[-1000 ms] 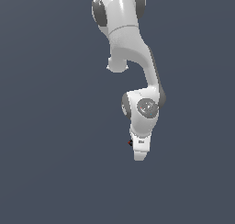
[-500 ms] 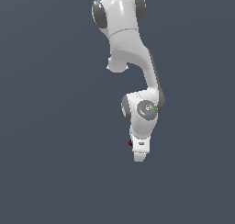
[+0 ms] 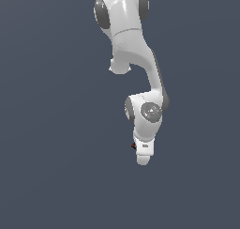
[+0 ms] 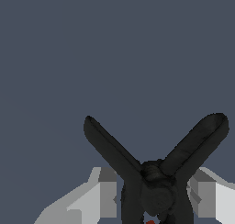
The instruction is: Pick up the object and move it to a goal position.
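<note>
The object [image 4: 156, 172] is a small black clamp with two thin prongs splayed in a V and a red spot at its base. In the wrist view it sits between my two grey fingers [image 4: 108, 193], which press close on either side of its body. My gripper [image 4: 152, 198] is shut on it. In the exterior view the white arm hangs down with the gripper [image 3: 143, 160] at its lower end. Only a tiny black and red bit of the object [image 3: 133, 145] shows beside the hand.
Only a plain dark grey-blue surface [image 3: 56, 176] shows around the arm in both views.
The arm has hardly moved; the hand sits very slightly lower than a second ago.
</note>
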{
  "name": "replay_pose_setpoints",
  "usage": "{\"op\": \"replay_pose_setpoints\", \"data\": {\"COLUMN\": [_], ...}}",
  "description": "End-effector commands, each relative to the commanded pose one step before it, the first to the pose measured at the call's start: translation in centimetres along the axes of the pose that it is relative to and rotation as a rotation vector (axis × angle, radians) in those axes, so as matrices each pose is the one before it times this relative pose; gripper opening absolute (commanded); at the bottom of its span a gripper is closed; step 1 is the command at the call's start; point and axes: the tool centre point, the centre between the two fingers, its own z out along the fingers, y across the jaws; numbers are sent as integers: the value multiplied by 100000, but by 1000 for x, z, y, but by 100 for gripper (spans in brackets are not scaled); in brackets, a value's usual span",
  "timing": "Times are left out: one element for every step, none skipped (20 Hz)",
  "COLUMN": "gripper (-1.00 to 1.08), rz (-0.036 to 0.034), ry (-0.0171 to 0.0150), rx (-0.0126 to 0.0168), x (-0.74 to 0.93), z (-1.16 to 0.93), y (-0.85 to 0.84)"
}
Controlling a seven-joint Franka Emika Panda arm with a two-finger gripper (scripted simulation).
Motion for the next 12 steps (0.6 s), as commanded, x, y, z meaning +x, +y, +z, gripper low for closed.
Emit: {"op": "replay_pose_setpoints", "data": {"gripper": [-100,-100,-100,-100,-100,-100,-100,-100,-100,-100,-100,-100], "rz": [-159,0,0,0,0,0,0,0,0,0,23,0], "ry": [61,0,0,0,0,0,0,0,0,0,41,0], "rx": [-50,0,0,0,0,0,0,0,0,0,-13,0], "x": [820,473,558,613,549,473,399,326,254,181,81,21], "z": [-248,-144,-170,-187,-167,-144,-120,-97,-75,-51,-42,-5], "y": [-318,-213,-254,-280,-249,-208,-166,-122,-77,-31,13,9]}}
